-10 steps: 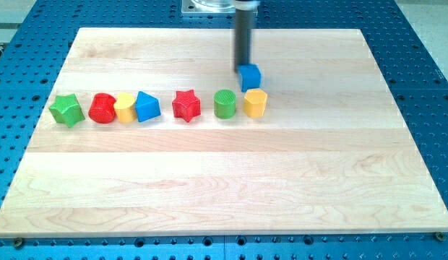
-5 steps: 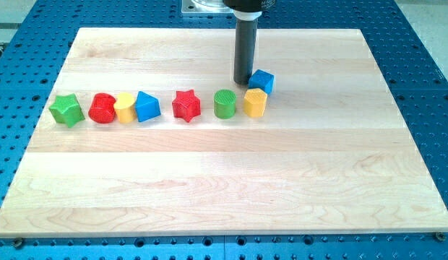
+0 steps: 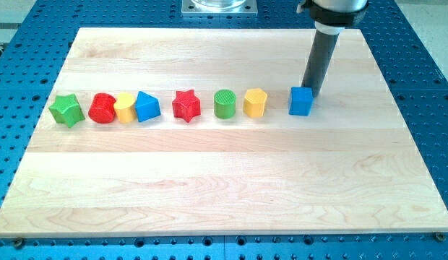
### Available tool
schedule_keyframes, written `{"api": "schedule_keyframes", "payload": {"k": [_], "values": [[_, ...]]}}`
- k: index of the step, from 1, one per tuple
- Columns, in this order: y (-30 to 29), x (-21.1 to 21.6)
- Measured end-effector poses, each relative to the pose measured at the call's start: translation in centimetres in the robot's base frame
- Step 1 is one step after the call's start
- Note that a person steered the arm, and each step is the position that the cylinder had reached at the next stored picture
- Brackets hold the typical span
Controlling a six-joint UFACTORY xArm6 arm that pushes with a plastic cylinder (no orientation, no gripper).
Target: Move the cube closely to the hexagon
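Observation:
The blue cube (image 3: 300,101) sits on the wooden board (image 3: 224,180), to the right of the yellow hexagon (image 3: 255,102), with a clear gap between them. My tip (image 3: 309,92) is just above and to the right of the cube, touching or almost touching its top right corner. The rod rises from there toward the view's top.
A row of blocks runs left of the hexagon: a green cylinder (image 3: 225,104), a red star (image 3: 186,105), a blue triangular block (image 3: 147,107), a yellow cylinder (image 3: 125,108), a red cylinder (image 3: 102,108) and a green star (image 3: 66,110).
The cube has slid from just above the hexagon to its right and slightly down. My tip has moved right, from the cube's left side to its upper right.

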State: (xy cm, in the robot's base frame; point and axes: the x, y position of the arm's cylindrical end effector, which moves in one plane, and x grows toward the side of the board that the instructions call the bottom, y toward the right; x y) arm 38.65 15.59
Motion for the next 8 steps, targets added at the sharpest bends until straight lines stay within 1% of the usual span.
{"api": "schedule_keyframes", "payload": {"k": [1, 2, 3, 6, 8], "values": [[1.6, 2.2], [3.9, 5.2], [0.6, 5.3], [-1.2, 3.2], [-2.3, 2.6]]}}
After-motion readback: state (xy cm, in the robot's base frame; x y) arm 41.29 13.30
